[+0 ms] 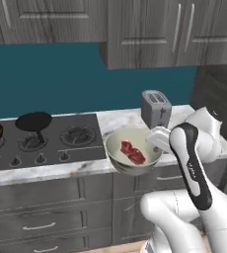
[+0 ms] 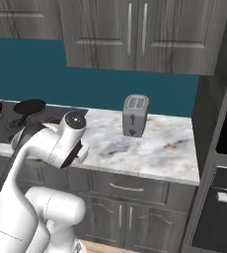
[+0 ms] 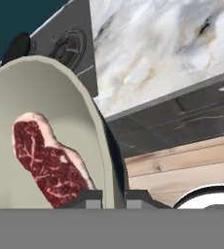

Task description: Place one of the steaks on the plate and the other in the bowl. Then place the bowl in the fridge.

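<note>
Gripping the rim of the beige bowl (image 3: 46, 92), the gripper (image 3: 114, 197) has its two fingers pinched on either side of the wall, one inside and one outside. One steak (image 1: 132, 152) lies inside the bowl, which hangs off the near edge of the marble counter (image 1: 120, 121), right of the stove (image 1: 41, 138), apparently lifted for carrying to the fridge. A toaster (image 1: 156, 108) stands farther back.

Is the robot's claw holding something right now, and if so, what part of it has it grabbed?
Yes. The gripper is shut on the rim of the bowl, one finger on each side of the wall. A steak lies inside.
</note>
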Controlling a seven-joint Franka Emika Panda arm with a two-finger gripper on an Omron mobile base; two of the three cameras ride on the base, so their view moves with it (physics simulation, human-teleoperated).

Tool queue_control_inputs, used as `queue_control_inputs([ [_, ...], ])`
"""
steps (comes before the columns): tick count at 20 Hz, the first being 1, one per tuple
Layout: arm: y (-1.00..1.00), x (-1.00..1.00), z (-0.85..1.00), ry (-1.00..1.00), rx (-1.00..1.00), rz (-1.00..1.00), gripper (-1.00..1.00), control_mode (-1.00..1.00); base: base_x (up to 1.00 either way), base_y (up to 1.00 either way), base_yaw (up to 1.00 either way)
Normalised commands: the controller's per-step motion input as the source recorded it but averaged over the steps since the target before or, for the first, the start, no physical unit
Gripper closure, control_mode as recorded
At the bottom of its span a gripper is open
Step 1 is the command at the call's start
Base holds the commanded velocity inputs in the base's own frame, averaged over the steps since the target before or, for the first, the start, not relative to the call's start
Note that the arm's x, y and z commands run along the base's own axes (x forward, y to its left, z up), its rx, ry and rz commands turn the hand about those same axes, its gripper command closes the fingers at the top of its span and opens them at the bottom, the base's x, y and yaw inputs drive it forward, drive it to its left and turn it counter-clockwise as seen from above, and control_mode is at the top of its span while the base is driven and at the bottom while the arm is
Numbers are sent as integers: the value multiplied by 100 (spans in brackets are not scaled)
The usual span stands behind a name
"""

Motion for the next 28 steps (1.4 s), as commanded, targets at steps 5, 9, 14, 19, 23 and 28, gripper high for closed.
queue_control_inputs([
  [5, 0, 0, 0, 0, 0, 0, 100, 100, -26, 86, 33],
  [9, 0, 0, 0, 0, 0, 0, 100, 100, 0, 95, 52],
  [14, 0, 0, 0, 0, 0, 0, 100, 100, 0, 79, 39],
  [19, 0, 0, 0, 0, 0, 0, 100, 100, -2, 77, 33],
  [23, 0, 0, 0, 0, 0, 0, 100, 100, -9, 77, 43],
  [28, 0, 0, 0, 0, 0, 0, 100, 100, -17, 87, 49],
])
